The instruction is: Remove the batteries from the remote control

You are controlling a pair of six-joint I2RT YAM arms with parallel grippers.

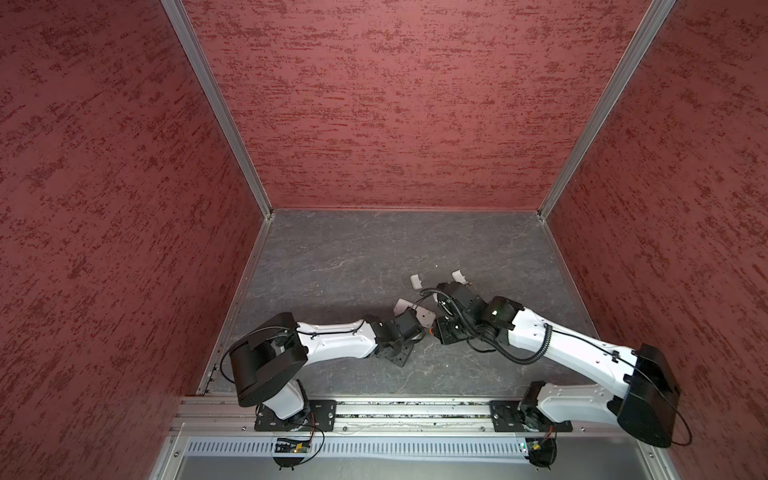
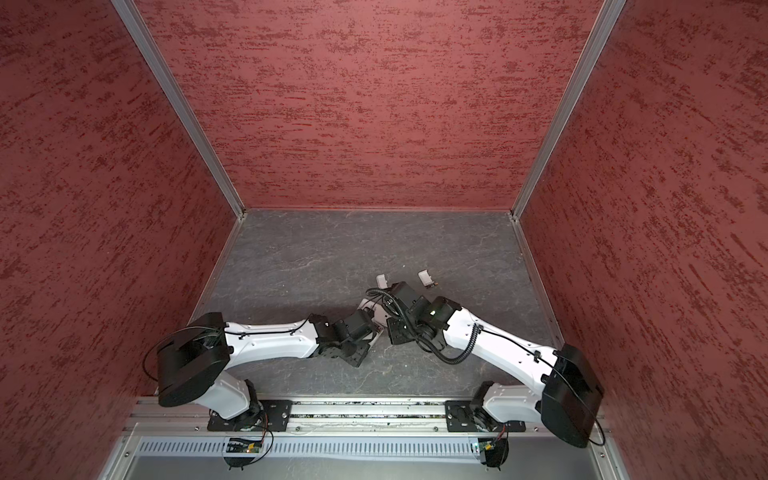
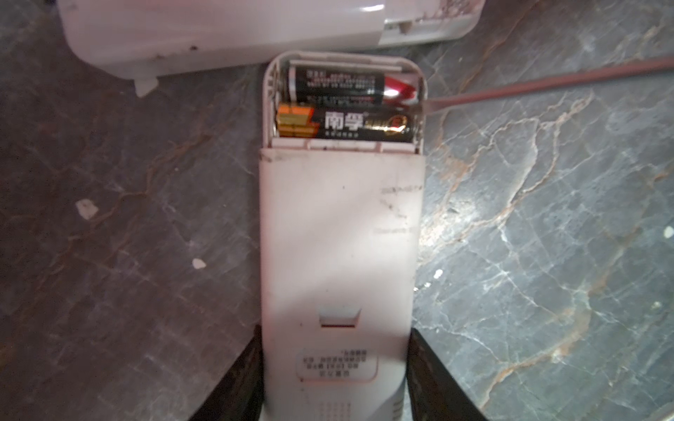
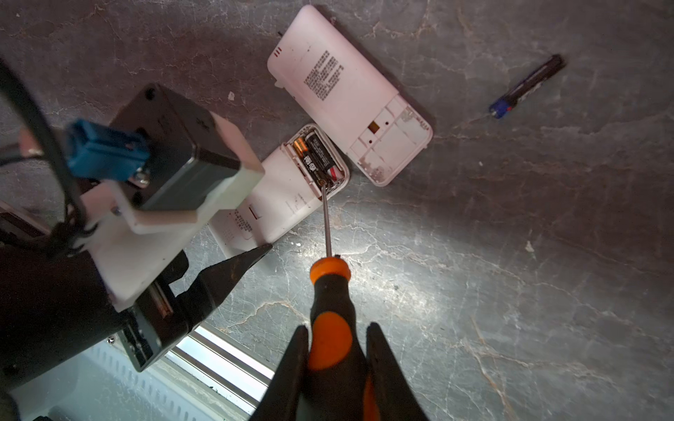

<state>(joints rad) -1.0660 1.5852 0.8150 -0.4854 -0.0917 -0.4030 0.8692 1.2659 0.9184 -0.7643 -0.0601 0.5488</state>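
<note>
Left gripper (image 3: 335, 330): about half spread, its jaws clamping the near end of the remote (image 3: 339, 237), which lies on the table (image 3: 547, 218).
Right gripper (image 4: 337, 328): nearly closed, squeezing the screwdriver (image 4: 330, 291) by its handle.
Batteries (image 3: 346, 124): two, side by side in the remote's uncovered bay, at 12 o'clock from your left jaws.
Long axis: they run 9-to-3 across the remote. The shaft comes in from about 3 o'clock, almost in line with them.
Contact: the tip is at the end of the cell nearer your left jaws, touching or just beside it; you can't tell which.
Nearer arm: the left, with the bay at its 12 o'clock.
Next move, likely: lever that end upward.
Loose battery (image 4: 525, 85): about 1 o'clock from your right jaws, well apart.
</note>
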